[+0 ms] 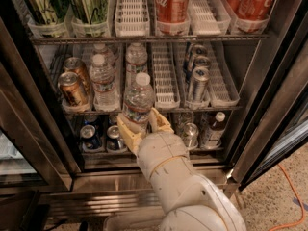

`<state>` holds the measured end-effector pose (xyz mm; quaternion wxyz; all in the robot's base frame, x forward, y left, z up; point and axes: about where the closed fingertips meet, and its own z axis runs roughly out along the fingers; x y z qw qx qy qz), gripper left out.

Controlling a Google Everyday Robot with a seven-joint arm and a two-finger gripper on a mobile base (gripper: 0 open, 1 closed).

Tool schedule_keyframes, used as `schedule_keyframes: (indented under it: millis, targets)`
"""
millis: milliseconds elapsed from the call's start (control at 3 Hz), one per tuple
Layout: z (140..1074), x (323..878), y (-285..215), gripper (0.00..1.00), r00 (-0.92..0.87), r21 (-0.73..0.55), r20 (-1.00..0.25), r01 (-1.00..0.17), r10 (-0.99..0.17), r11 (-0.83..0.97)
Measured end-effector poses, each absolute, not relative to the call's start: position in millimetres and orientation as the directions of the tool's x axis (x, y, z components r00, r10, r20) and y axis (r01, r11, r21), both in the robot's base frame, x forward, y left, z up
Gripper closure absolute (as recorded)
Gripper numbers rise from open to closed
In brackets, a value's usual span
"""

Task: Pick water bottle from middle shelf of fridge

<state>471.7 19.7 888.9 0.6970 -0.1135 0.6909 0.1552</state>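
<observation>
Gripper (141,122) at middle shelf (214,108) clasps water bottle (138,96) beneath Coca-Cola cans (172,1).

Arm reaches forward, mid-frame gripper (141,122) clasping the water bottle (138,97).

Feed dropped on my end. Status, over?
Gripper shut on water bottle, front of middle shelf. Bottle upright. Nothing seen blocking withdrawal.

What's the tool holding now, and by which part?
The water bottle, gripped around its lower body by the tool, just in front of the middle shelf.
</observation>
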Motion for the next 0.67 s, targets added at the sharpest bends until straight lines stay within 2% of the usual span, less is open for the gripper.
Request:
schedule_keyframes:
  millis: [667]
  targets:
    - [887.7,466.8,25.5,1.00,-0.114,0.176,-0.984,-0.472,0.138,0.864]
